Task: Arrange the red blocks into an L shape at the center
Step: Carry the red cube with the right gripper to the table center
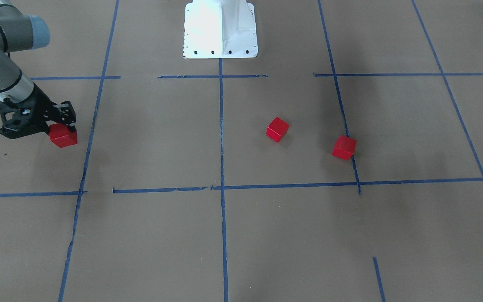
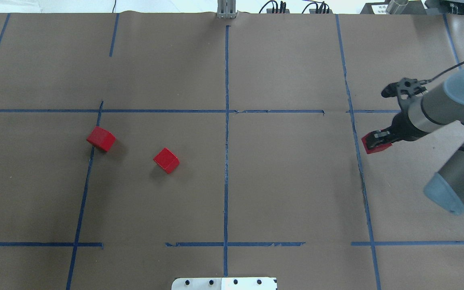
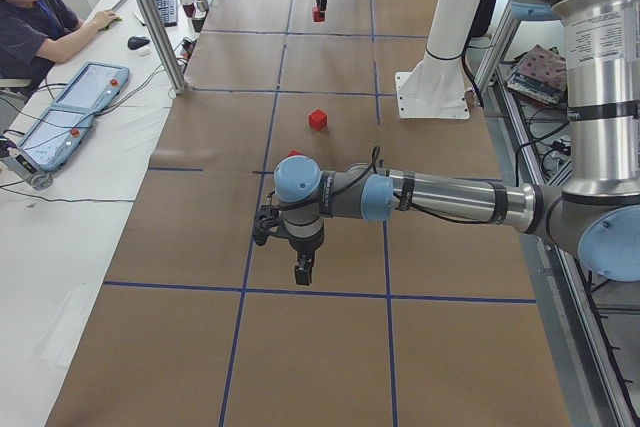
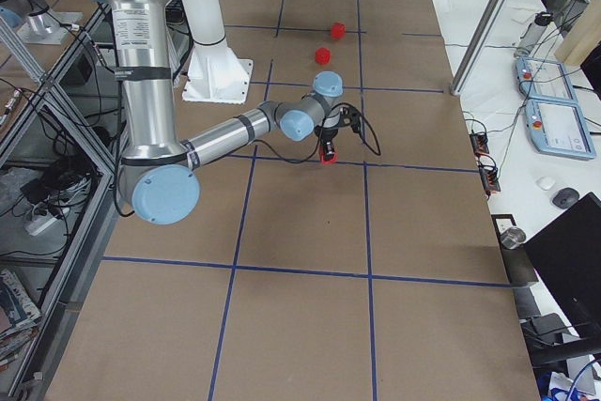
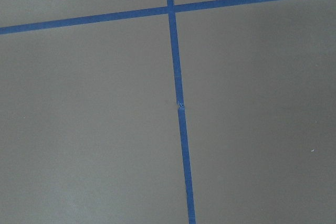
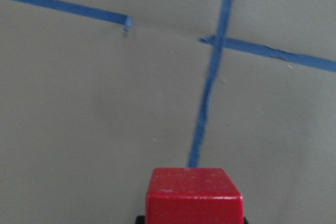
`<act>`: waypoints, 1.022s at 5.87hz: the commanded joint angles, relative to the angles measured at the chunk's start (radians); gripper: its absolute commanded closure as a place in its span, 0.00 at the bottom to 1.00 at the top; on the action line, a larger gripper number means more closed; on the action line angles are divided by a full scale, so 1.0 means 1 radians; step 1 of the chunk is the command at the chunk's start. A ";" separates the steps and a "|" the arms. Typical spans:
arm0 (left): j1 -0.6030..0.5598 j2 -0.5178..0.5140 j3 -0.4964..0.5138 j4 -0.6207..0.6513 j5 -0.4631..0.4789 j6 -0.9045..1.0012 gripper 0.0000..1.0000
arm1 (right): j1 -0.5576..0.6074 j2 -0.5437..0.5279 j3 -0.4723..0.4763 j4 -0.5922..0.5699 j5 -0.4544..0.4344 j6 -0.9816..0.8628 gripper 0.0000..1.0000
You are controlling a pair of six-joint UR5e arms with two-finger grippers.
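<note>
Red block (image 6: pixel 194 195) sits clamped between the closed jaws of the right gripper (image 1: pixel 64 125), near the worktop's (image 2: pixel 296 193) right end. Two more red blocks lie apart in its left half: one (image 2: pixel 166 160) on bare paper, another (image 2: pixel 101 138) overlapping a tape line (image 2: pixel 85 189). Left gripper (image 3: pixel 303 269): whether its jaws are open cannot be told.

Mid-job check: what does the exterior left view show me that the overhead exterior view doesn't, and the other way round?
Exterior left only: the left gripper above brown paper, and a seated person. Overhead only: the whole small red cube on the tape stripe, mostly hidden from the side. Both: the middle red cube and the right gripper on the third red cube.
</note>
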 commanded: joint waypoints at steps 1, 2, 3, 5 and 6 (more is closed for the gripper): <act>0.000 -0.002 -0.001 -0.003 0.000 0.000 0.00 | -0.111 0.275 -0.011 -0.243 -0.059 0.148 0.91; 0.000 -0.002 0.000 -0.006 0.000 0.001 0.00 | -0.181 0.377 -0.078 -0.243 -0.116 0.247 0.92; 0.000 -0.003 0.000 -0.006 0.000 0.000 0.00 | -0.232 0.526 -0.229 -0.238 -0.154 0.348 0.93; 0.000 -0.003 0.000 -0.007 0.000 0.001 0.00 | -0.317 0.636 -0.399 -0.144 -0.222 0.481 0.93; 0.000 -0.003 0.000 -0.006 0.001 0.000 0.00 | -0.341 0.641 -0.429 -0.111 -0.245 0.501 0.92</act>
